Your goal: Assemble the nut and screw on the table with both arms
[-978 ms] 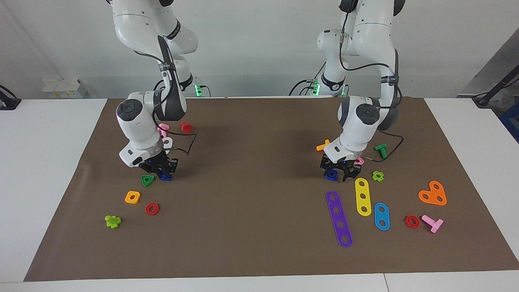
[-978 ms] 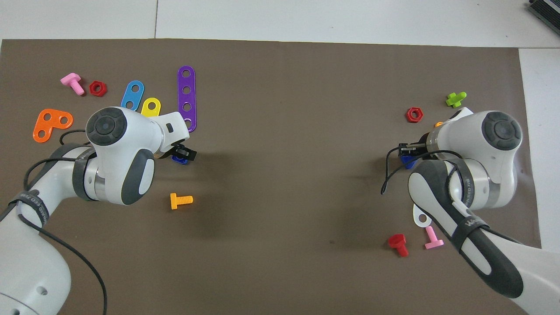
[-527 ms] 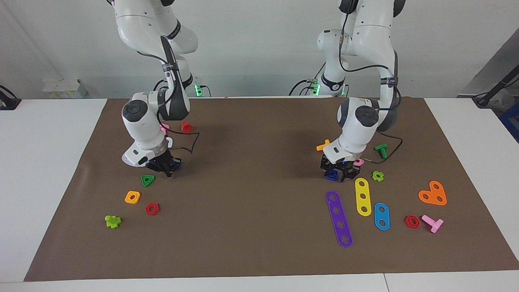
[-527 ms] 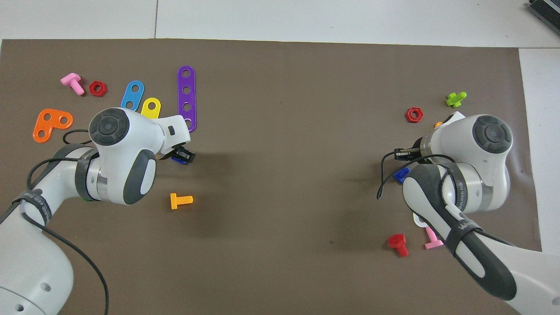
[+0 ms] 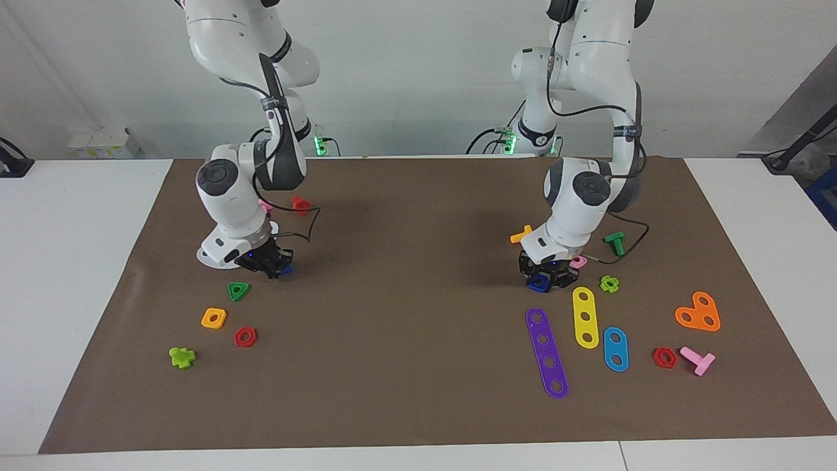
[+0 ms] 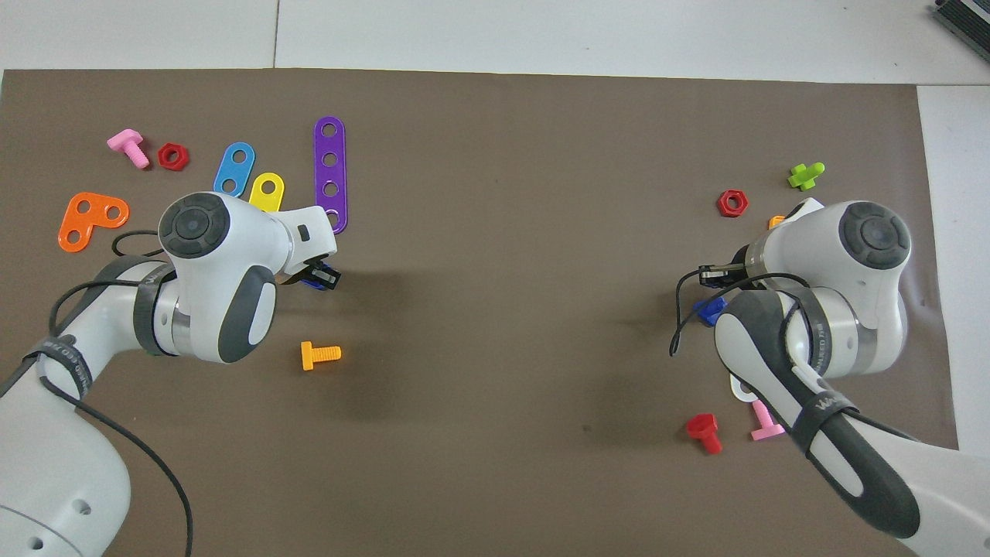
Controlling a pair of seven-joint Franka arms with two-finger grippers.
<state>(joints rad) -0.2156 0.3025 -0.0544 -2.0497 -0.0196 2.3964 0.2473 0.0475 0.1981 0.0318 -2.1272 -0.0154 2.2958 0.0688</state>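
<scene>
Both grippers down at the mat (image 5: 418, 366).
Left gripper (image 5: 541, 280) closed on the nut (image 5: 539, 282); right gripper (image 5: 271, 265) empty.

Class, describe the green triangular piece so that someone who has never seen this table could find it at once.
Start at the brown mat and go to the right arm's end. Just past the right gripper, farther from the robots, lies the green triangular nut. The orange square nut and red hexagonal nut nearby differ in colour and shape.
</scene>
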